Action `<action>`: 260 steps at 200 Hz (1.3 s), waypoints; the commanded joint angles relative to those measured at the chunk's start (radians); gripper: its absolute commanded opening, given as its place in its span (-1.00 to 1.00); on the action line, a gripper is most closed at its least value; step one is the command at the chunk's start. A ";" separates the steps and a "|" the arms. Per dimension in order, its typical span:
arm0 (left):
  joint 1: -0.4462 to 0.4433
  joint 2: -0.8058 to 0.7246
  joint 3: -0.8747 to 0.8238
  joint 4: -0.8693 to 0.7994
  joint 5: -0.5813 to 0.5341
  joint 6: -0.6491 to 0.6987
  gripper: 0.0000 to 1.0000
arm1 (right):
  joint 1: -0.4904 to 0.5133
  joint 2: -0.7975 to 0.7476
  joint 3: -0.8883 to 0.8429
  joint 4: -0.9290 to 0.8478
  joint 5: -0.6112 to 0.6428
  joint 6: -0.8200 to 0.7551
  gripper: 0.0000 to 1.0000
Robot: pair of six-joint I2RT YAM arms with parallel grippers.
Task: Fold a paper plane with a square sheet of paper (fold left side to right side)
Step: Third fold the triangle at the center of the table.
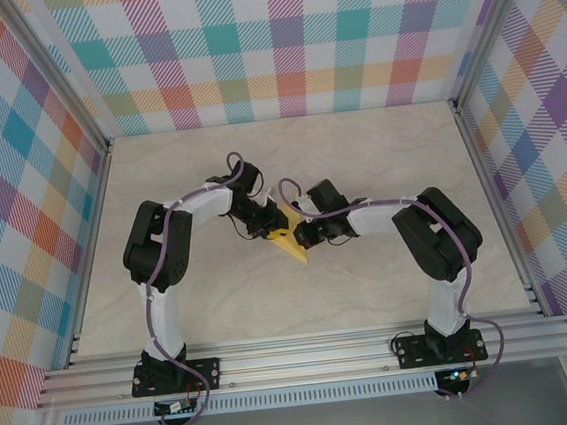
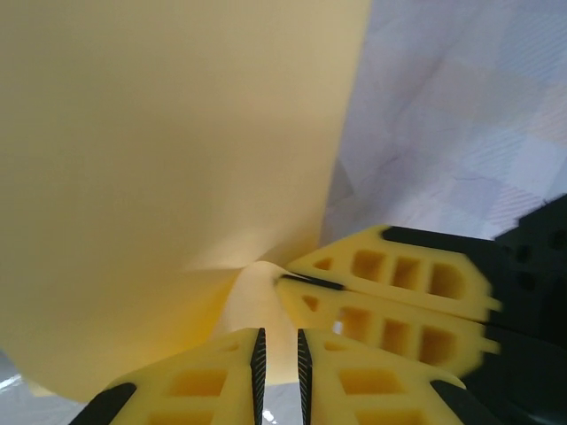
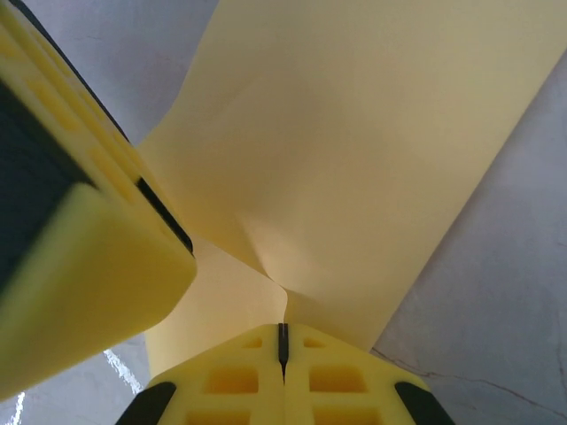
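Above the desk [image 1: 389, 162] we hold the square sheet of paper [image 1: 288, 242] curled, right jaws pinching it, left jaws narrow with grip unclear; the left-to-right fold looks unfinished, later folds all remain

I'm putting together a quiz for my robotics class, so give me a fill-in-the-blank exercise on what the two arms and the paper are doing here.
1. The sheet of paper between the arms is ___ in colour.
2. The right gripper is ___ on the paper's edge.
3. In the top view, the left gripper meets the right one near the ___ of the table.

Missing words: yellow; shut; centre.
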 commanded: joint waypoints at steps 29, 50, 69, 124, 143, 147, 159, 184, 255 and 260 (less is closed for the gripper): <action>-0.009 0.018 -0.048 0.009 -0.059 -0.007 -0.63 | 0.008 0.042 -0.016 -0.080 -0.013 -0.020 -1.00; -0.009 0.033 -0.051 0.007 -0.083 0.003 -0.63 | 0.008 0.042 -0.014 -0.083 -0.010 -0.023 -1.00; -0.009 0.052 -0.050 0.011 -0.096 0.008 -0.63 | 0.008 0.041 -0.016 -0.082 -0.015 -0.023 -1.00; -0.009 0.099 -0.057 -0.010 -0.173 0.024 -0.65 | 0.005 -0.028 0.006 -0.088 -0.040 0.009 -0.97; -0.009 0.113 -0.067 -0.007 -0.183 0.024 -0.67 | -0.003 -0.063 0.035 -0.126 -0.031 0.014 -0.88; -0.009 0.116 -0.069 -0.006 -0.185 0.023 -0.67 | -0.005 -0.070 0.040 -0.135 -0.028 0.014 -0.85; -0.009 0.122 -0.072 -0.002 -0.189 0.020 -0.67 | -0.011 -0.094 0.048 -0.155 -0.023 0.017 -0.77; -0.009 0.124 -0.072 0.001 -0.192 0.018 -0.68 | -0.015 -0.154 0.044 -0.193 -0.014 0.013 -0.63; -0.009 0.117 -0.059 0.000 -0.192 0.016 -0.68 | 0.036 -0.141 0.015 -0.238 -0.231 0.075 -0.59; -0.009 0.118 -0.057 -0.001 -0.192 0.015 -0.68 | 0.044 -0.129 0.018 -0.238 -0.235 0.079 -0.59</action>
